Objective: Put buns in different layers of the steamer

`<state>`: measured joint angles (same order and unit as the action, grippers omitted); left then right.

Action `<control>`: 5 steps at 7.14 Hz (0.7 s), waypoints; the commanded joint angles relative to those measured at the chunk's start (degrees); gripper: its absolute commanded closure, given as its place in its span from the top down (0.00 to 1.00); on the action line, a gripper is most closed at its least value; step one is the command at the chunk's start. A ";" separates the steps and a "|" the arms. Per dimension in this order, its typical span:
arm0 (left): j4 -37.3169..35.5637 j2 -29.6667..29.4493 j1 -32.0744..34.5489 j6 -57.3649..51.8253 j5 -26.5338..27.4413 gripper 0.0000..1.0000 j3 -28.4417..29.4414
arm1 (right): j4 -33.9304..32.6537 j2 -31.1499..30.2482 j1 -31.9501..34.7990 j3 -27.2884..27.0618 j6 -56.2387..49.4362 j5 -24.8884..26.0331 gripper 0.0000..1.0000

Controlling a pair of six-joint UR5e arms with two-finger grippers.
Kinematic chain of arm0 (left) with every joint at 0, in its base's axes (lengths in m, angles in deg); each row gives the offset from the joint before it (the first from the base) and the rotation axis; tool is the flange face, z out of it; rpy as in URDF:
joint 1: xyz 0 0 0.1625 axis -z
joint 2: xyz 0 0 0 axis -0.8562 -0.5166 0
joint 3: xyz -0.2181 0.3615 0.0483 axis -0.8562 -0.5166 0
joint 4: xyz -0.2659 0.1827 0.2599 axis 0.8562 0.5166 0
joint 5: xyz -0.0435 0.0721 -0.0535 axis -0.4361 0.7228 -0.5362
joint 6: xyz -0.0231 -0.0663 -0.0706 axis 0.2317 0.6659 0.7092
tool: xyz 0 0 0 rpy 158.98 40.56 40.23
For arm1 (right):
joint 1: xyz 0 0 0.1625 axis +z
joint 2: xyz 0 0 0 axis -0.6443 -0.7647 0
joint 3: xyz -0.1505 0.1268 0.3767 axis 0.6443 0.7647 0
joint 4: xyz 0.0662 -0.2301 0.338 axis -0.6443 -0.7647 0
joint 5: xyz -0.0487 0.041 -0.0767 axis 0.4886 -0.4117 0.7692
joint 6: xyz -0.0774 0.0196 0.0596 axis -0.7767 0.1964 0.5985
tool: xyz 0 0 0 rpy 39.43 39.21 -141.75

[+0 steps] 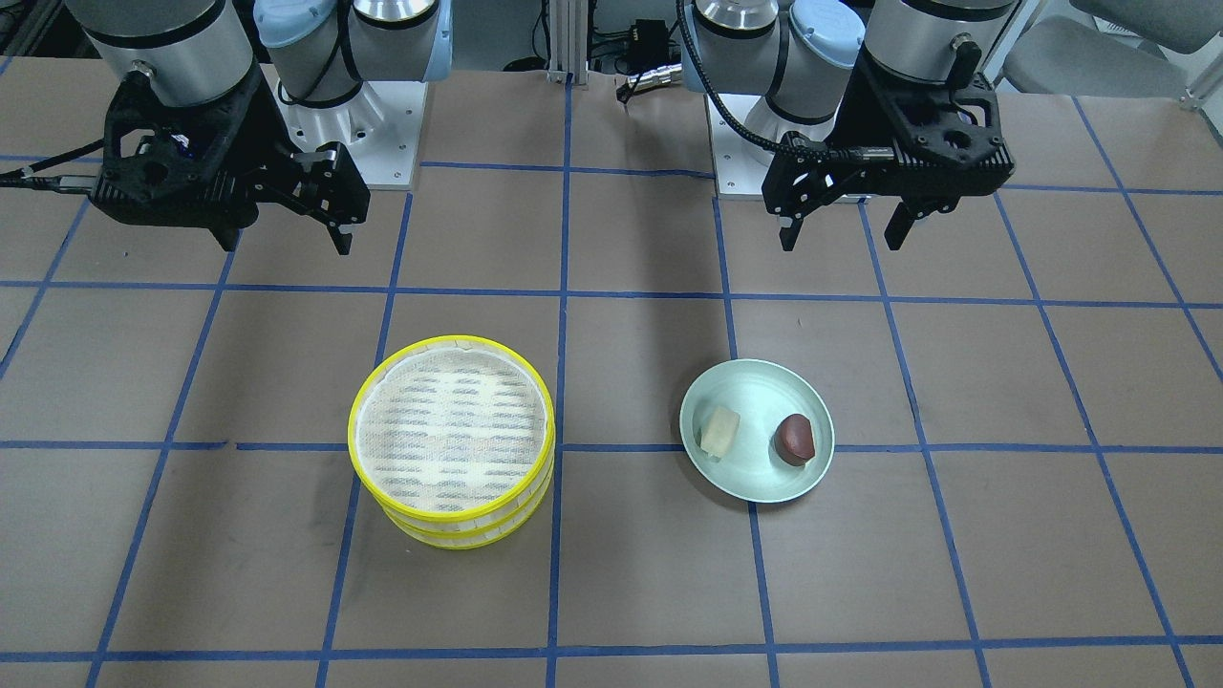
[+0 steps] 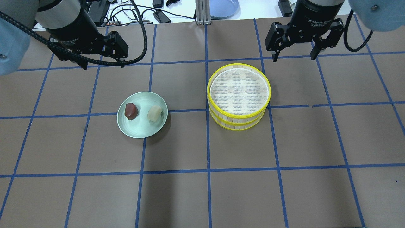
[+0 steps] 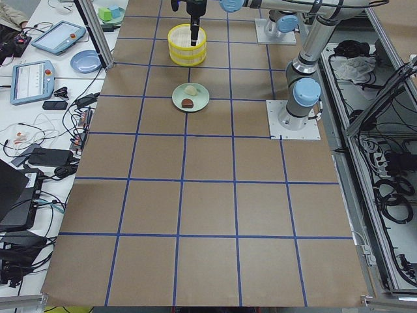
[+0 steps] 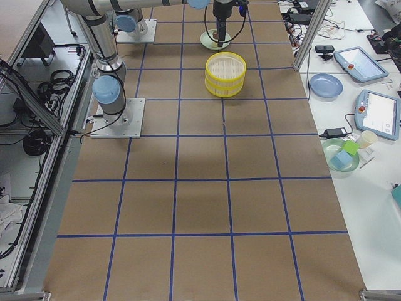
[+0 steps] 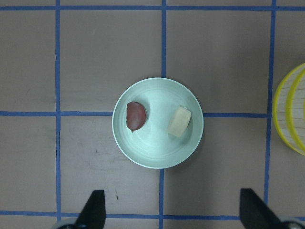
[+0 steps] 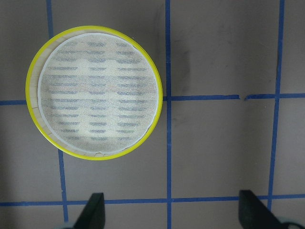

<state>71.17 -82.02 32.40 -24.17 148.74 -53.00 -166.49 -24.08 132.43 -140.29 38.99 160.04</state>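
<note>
Front view: steamer (image 1: pixel 451 441), two trays stacked, nothing inside, well apart from the plate (image 1: pixel 755 478). Left gripper (image 1: pixel 841 239) beyond the plate, jaws wide, holding nothing.
Overhead: right gripper (image 2: pixel 294 58) far from the plate, spread, holding nothing.
Left wrist: cream bun (image 5: pixel 179 121) and brown bun (image 5: pixel 136 115) side by side on the plate. Probably light and soft, so pinch gently across the sides.
Right wrist: top layer (image 6: pixel 97 90) likely light and stiff. Lift by the rim.

Overhead, front views oppose across table (image 2: pixel 202 196), steep, mid-range. Side views far, at table ends. Wrist cams close, straight down: left on plate (image 5: pixel 157 148), right on steamer (image 6: pixel 97 90); exteriors share both.
</note>
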 commanded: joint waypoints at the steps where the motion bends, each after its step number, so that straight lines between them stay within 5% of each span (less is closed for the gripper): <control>1: 0.47 0.04 0.02 -0.04 -0.26 1.00 0.00 | -0.05 -0.07 -0.02 -0.02 0.06 -0.01 1.00; 4: -2.15 -2.32 -0.25 -0.66 -0.79 1.00 -4.28 | -0.13 0.10 -0.11 -0.19 0.06 -0.10 1.00; 5: -10.26 -4.16 -0.25 -0.66 -0.88 1.00 -8.92 | -0.48 0.11 -0.11 -1.50 0.15 -0.53 1.00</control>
<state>67.68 -84.34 32.23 -24.76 148.00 -57.31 -166.66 -24.01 132.35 -140.76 39.04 159.86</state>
